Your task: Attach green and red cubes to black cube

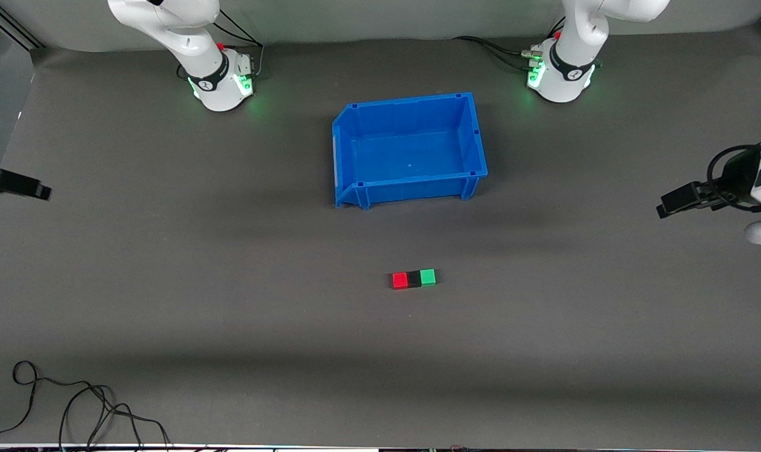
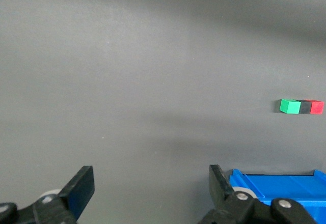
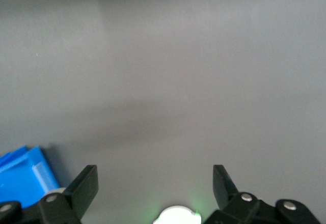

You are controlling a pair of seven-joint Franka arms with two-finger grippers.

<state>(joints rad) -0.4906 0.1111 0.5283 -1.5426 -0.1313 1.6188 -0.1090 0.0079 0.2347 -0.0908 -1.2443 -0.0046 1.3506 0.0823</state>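
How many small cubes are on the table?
3, touching in one row nearer the front camera than the blue bin: red cube, black cube in the middle, green cube. None seems hidden.

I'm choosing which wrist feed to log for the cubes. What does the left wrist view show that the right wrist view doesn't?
Only the left wrist view shows the green cube, black cube and red cube, joined in a row on the table, seen past the open left gripper. Only the right wrist view shows the open right gripper and a white robot base. Both show the blue bin.
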